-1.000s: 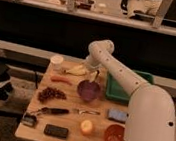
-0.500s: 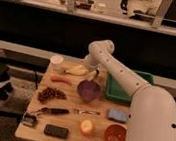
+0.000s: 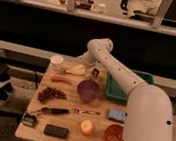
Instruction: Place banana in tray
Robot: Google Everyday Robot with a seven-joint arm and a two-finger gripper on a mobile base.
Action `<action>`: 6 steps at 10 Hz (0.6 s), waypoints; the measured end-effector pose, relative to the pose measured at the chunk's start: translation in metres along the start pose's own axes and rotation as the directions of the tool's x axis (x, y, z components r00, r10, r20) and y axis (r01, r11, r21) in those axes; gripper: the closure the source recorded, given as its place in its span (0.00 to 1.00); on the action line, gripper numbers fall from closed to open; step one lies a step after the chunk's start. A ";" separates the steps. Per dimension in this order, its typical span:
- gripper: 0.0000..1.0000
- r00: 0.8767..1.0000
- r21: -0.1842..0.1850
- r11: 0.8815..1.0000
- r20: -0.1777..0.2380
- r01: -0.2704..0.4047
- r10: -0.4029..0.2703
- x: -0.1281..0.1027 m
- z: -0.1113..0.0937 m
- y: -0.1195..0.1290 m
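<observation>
Green rim of tray (image 3: pixel 110 89) and banana (image 3: pixel 75 71) flank the gripper (image 3: pixel 95 72)

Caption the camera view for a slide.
Gripper hovers beside the pale yellow curved banana, near the green rectangular plastic tray.

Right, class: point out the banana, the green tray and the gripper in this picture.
banana (image 3: pixel 76 71), camera view, middle of the fruit.
green tray (image 3: pixel 111 89), camera view, its left wall.
gripper (image 3: pixel 94 73), camera view, its tip, just right of the banana.
</observation>
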 end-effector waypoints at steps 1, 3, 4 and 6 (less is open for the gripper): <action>0.20 1.000 0.006 1.000 0.008 0.001 -0.001 0.001 0.003 -0.002; 0.20 1.000 0.024 1.000 0.026 0.010 -0.011 0.005 0.013 -0.008; 0.20 0.999 0.031 0.999 0.032 0.016 -0.017 0.006 0.017 -0.011; 0.20 0.998 0.041 0.999 0.048 0.033 -0.035 0.007 0.029 -0.019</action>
